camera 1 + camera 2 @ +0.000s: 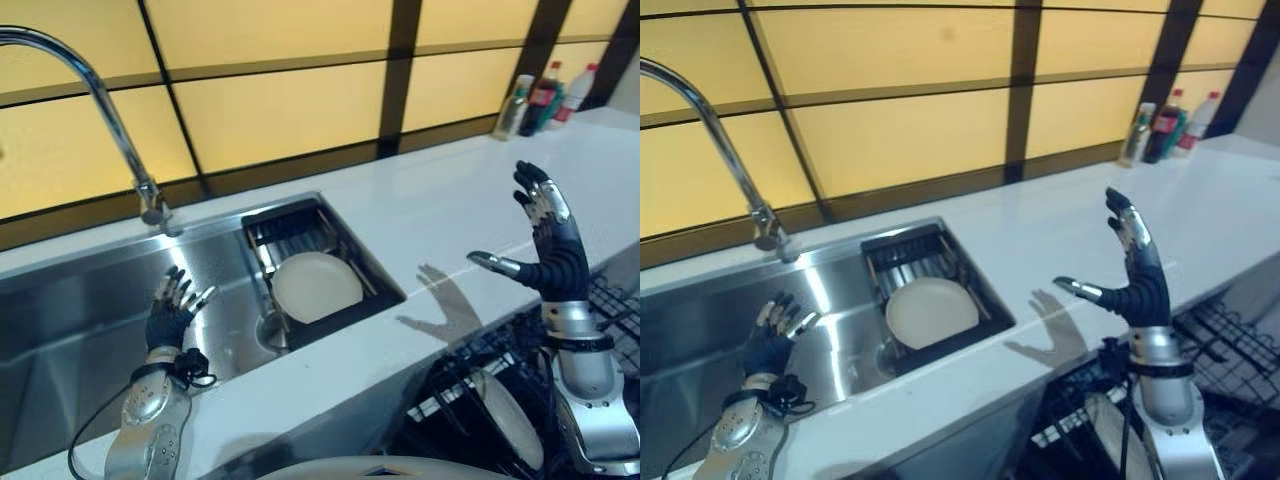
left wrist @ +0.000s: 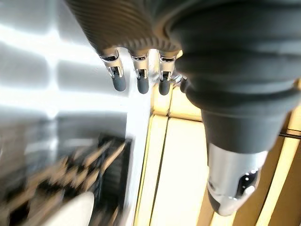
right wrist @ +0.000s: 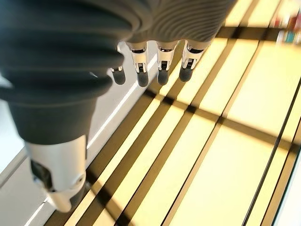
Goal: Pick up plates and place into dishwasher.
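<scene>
Left hand (image 1: pixel 172 312) hangs loose-fingered over the sink (image 1: pixel 90 300), just beside the white plate (image 1: pixel 316 286) leaning in its rack, right hand (image 1: pixel 548 255) spread wide above the tabletop (image 1: pixel 450 220), so I'd say reaching and grabbing comes next.

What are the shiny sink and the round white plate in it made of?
The shiny grey sink looks like brushed stainless steel: it mirrors streaks of light. The round white plate seems glazed ceramic, smooth and evenly pale, though it might be plastic.
</scene>
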Tool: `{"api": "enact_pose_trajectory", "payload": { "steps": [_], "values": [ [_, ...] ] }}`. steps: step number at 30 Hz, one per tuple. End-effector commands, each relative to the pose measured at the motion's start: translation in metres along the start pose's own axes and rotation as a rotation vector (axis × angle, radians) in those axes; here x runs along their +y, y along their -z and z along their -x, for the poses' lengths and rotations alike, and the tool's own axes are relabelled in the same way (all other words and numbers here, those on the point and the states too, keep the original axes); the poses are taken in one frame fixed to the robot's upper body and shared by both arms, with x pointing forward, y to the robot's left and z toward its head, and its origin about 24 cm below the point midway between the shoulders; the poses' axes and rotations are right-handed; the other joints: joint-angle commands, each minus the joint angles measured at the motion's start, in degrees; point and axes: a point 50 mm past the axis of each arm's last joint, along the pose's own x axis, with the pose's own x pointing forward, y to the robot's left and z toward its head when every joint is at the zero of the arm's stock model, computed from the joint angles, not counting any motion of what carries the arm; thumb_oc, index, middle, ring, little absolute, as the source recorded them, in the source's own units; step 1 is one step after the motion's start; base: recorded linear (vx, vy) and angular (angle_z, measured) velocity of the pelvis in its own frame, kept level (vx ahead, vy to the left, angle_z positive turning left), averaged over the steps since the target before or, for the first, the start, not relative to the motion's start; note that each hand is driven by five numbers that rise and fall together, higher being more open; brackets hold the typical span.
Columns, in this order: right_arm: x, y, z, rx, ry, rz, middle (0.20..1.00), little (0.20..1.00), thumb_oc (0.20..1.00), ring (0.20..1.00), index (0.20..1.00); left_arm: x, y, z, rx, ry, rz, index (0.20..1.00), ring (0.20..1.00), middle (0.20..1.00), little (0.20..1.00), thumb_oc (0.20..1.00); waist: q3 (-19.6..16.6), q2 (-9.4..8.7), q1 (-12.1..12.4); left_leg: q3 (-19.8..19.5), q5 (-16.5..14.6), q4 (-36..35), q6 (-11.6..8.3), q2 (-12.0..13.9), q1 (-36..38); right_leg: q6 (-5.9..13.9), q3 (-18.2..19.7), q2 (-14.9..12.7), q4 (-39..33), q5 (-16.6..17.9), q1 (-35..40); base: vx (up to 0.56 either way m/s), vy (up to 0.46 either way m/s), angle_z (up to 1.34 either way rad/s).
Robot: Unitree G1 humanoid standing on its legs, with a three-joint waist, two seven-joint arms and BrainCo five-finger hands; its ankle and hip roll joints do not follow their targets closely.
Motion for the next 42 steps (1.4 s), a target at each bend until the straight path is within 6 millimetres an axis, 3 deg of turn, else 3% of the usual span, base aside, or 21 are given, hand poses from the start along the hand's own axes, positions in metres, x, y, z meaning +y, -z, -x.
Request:
{"api": "enact_pose_trajectory", "payload": {
  "steps": [1, 4, 11, 23, 31, 34, 36, 39, 41, 42],
  "values": [
    [0.007, -0.012, -0.023, -0.089, -0.022, -0.027, 1.0, 1.0, 1.0, 1.0, 1.0, -0.002, -0.05, -0.022, -0.257, 0.006, -0.194, 1.0, 1.0, 1.0, 1.0, 1.0, 0.6, -0.62, 1.5, 2.5, 0.1, 2.8, 0.8, -0.3, -2.7, -0.29, -0.2, 2.2, -2.4, -1.6, 1.4, -0.09, 0.076, 0.14],
    [0.013, -0.01, -0.027, -0.071, -0.039, -0.032, 1.0, 1.0, 1.0, 1.0, 1.0, -0.006, -0.059, -0.029, -0.309, 0.0, -0.293, 1.0, 1.0, 1.0, 1.0, 1.0, 0.5, -0.1, 1.3, 2.1, 0.6, 1.6, 0.74, -0.5, -2.6, -0.2, -0.6, 2.3, -2.4, -1.7, 1.2, -0.09, 0.056, 0.26],
    [0.022, -0.004, -0.031, -0.05, -0.036, -0.045, 1.0, 1.0, 1.0, 1.0, 1.0, -0.016, -0.077, -0.039, -0.408, -0.002, -0.33, 1.0, 1.0, 1.0, 1.0, 1.0, 0.3, 0.52, 0.4, 1.9, 1.4, -0.9, 0.72, -0.7, -2.4, 0.06, -0.9, 2.5, -2.3, -1.8, 0.6, -0.08, 0.027, 0.1],
    [0.016, -0.004, -0.031, -0.055, 0.002, -0.023, 1.0, 1.0, 1.0, 1.0, 1.0, -0.025, -0.097, -0.04, -0.523, 0.047, -0.378, 1.0, 1.0, 1.0, 1.0, 1.0, 0.5, 0.3, -1.8, 3.1, 1.1, -2.3, 0.88, 0.1, -1.5, -0.34, 0.6, 3.6, -0.5, -3.8, 0.2, -0.02, -0.057, 0.01],
    [0.006, -0.007, -0.034, -0.063, 0.014, -0.026, 1.0, 1.0, 1.0, 1.0, 1.0, -0.029, -0.106, -0.041, -0.562, 0.091, -0.448, 1.0, 1.0, 1.0, 1.0, 1.0, 1.6, -0.84, -2.9, 3.5, -1.0, 7.8, 0.06, 1.3, -4.2, -2.6, 2.0, 4.6, 3.1, -5.6, -0.5, 0.03, -0.173, -0.17],
    [0.005, -0.008, -0.036, -0.064, 0.008, -0.023, 1.0, 1.0, 1.0, 1.0, 1.0, -0.032, -0.106, -0.045, -0.561, 0.103, -0.482, 1.0, 1.0, 1.0, 1.0, 1.0, 2.4, -1.17, -3.3, 2.9, 0.7, 16.0, -0.86, 1.9, -6.7, -3.88, 2.1, 4.8, 4.5, -6.1, -1.0, 0.03, -0.17, -0.2],
    [0.004, -0.008, -0.036, -0.069, 0.001, -0.023, 1.0, 1.0, 1.0, 1.0, 1.0, -0.031, -0.106, -0.046, -0.563, 0.104, -0.49, 1.0, 1.0, 1.0, 1.0, 1.0, 3.2, -1.42, -3.5, 1.5, 3.4, 23.5, -1.75, 2.3, -9.9, -4.94, 2.7, 5.1, 5.5, -6.3, -1.4, 0.01, -0.149, -0.26],
    [0.005, -0.008, -0.037, -0.071, -0.014, -0.021, 1.0, 1.0, 1.0, 1.0, 1.0, -0.029, -0.104, -0.047, -0.55, 0.098, -0.496, 1.0, 1.0, 1.0, 1.0, 1.0, 4.3, -1.4, -3.5, -1.8, 4.7, 31.7, -1.47, 1.1, -14.4, -5.85, 5.1, 5.5, 6.5, -6.0, -1.9, 0.02, -0.076, -0.34],
    [0.01, -0.006, -0.04, -0.069, -0.033, -0.033, 1.0, 1.0, 1.0, 1.0, 1.0, -0.025, -0.099, -0.048, -0.515, 0.08, -0.502, 1.0, 1.0, 1.0, 1.0, 1.0, 4.9, -0.65, -1.7, -9.7, 5.7, 28.4, 0.2, -4.2, -16.9, -5.32, 9.4, 6.6, 6.5, -5.2, -2.2, 0.08, 0.028, -0.16],
    [0.014, -0.006, -0.041, -0.068, -0.043, -0.039, 1.0, 1.0, 1.0, 1.0, 1.0, -0.022, -0.097, -0.049, -0.498, 0.071, -0.509, 1.0, 1.0, 1.0, 1.0, 1.0, 5.1, -0.41, -1.1, -11.5, 6.4, 26.2, 0.46, -5.1, -17.4, -5.24, 11.1, 7.2, 6.6, -5.3, -2.1, 0.13, 0.052, -0.88]
  ]
}}
